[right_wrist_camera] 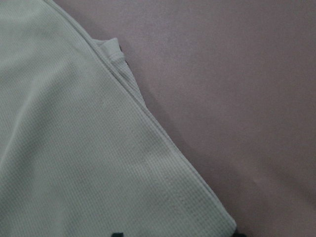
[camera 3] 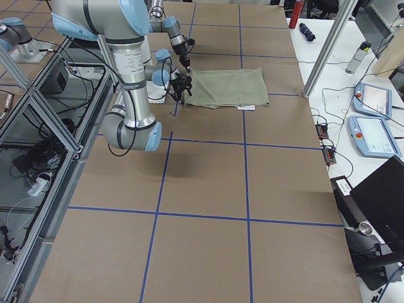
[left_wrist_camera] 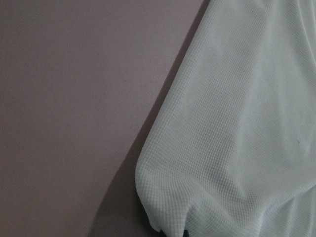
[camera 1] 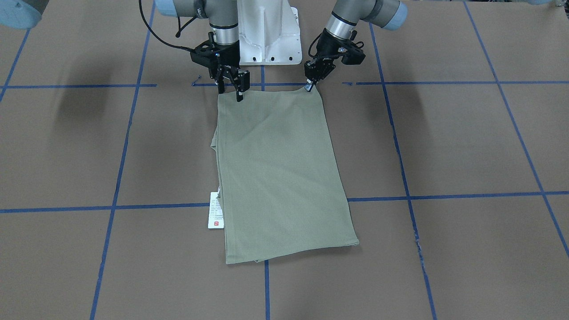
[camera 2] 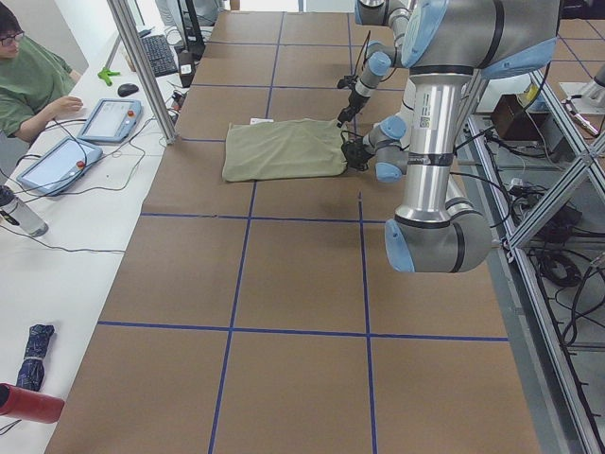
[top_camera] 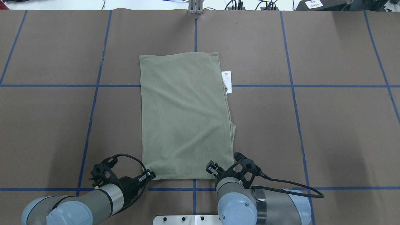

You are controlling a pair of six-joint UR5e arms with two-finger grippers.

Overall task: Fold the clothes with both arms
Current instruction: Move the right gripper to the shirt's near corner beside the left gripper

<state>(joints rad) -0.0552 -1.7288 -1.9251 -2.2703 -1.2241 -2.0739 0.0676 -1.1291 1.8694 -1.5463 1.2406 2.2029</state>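
Note:
The sage-green shirt (camera 1: 280, 178) lies folded into a long rectangle on the brown table, also seen from overhead (top_camera: 184, 115). Its white hang tag (camera 1: 215, 210) sticks out at one long side. My left gripper (camera 1: 308, 88) is shut on the shirt's near corner, which is pulled up slightly; the left wrist view shows the cloth (left_wrist_camera: 237, 148) bunched there. My right gripper (camera 1: 231, 91) stands open at the other near corner, one finger over the cloth and one just off its edge. In the right wrist view the cloth (right_wrist_camera: 74, 148) lies flat, with two dark fingertips apart at the bottom edge.
The white pedestal base (camera 1: 269, 35) stands right behind both grippers. Blue tape lines (camera 1: 266, 289) mark a grid on the table. A seated person (camera 2: 28, 76) with tablets (camera 2: 109, 118) is at a side bench beyond a metal post (camera 2: 142, 66).

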